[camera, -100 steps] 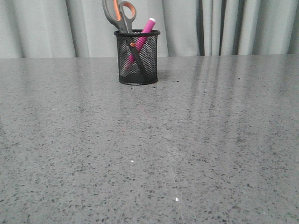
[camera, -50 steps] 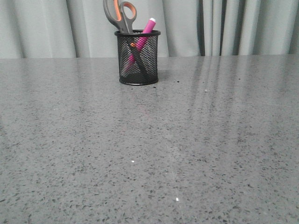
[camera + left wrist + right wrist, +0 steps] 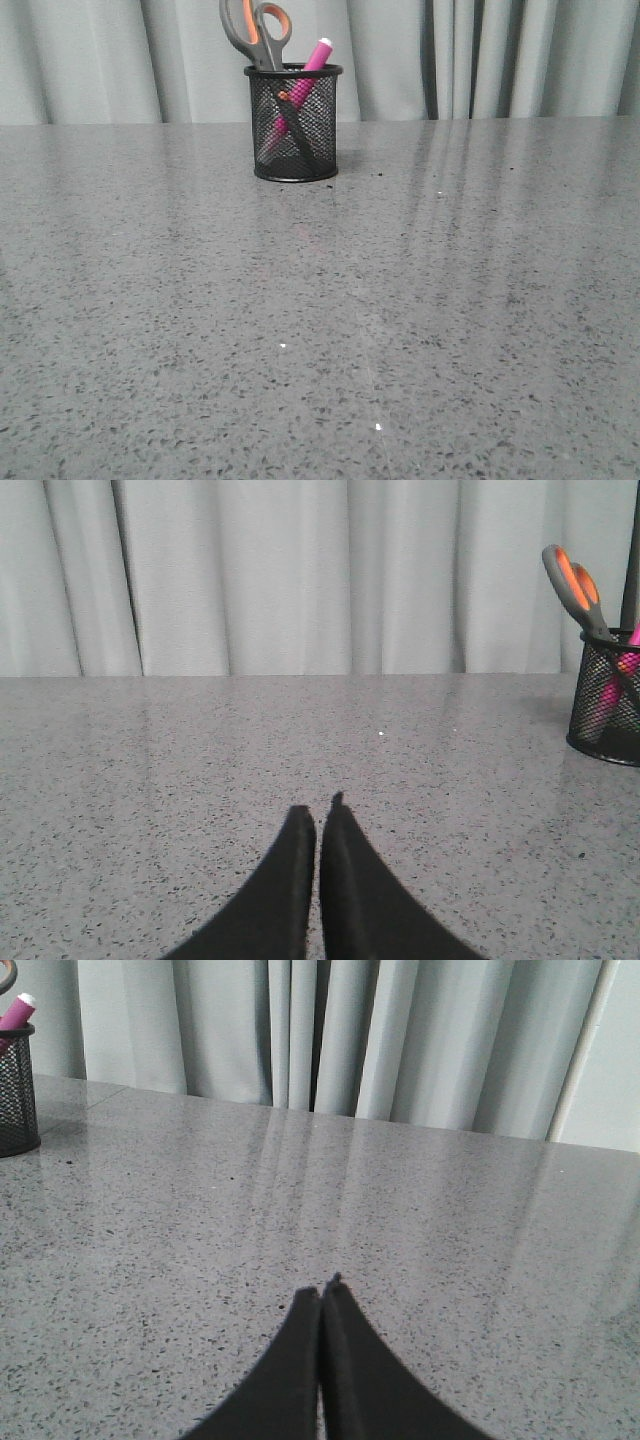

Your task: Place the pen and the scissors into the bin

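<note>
The bin [image 3: 294, 123] stands upright at the far side of the grey speckled bench [image 3: 320, 330], left of centre in the front view and close before the pale curtain [image 3: 480, 55]; the scissors [image 3: 258, 35] stand in it blades down, their grey, orange-lined loops rising above the rim on its left side; the pen [image 3: 306, 75] leans inside it, crossing the blades behind the mesh, its upper end poking over the rim to the right of the loops; both arms are out of the front view; the left gripper [image 3: 318, 820] hangs low over bare bench with its jaws pressed together and nothing between them, the bin [image 3: 606, 695] and scissors [image 3: 574, 578] well apart from it at the edge of its wrist view; the right gripper [image 3: 322, 1298] likewise has its jaws closed tip to tip and empty above bare bench, far from the bin [image 3: 17, 1090], whose rim and the pen's tip [image 3: 18, 1010] show at the edge of its view.
</note>
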`<state>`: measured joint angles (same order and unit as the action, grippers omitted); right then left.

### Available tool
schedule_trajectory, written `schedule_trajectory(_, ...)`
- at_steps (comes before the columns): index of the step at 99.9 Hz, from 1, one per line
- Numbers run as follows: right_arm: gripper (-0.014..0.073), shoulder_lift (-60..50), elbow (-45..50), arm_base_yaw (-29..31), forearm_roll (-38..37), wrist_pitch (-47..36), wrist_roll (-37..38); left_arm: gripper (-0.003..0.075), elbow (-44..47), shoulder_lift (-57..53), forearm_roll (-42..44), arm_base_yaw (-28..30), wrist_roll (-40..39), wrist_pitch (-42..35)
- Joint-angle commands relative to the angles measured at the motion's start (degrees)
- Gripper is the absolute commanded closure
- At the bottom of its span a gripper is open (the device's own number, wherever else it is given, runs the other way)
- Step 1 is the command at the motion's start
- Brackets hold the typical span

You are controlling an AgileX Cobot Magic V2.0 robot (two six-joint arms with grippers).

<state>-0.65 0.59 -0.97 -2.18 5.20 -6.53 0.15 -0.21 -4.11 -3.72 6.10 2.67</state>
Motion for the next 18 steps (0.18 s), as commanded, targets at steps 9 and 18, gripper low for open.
schedule_trajectory(9, 0.0662, -1.1, 0.8, 0.4, -0.7, -4.6, -0.1, 0.0739, 2.5, -1.8, -0.5, -0.3, -0.5, -4.5)
schedule_trajectory(18, 0.0662, -1.1, 0.8, 0.4, -0.7, -4.6, -0.1, 0.0739, 2.5, -1.8, -0.5, -0.3, -0.5, -4.5)
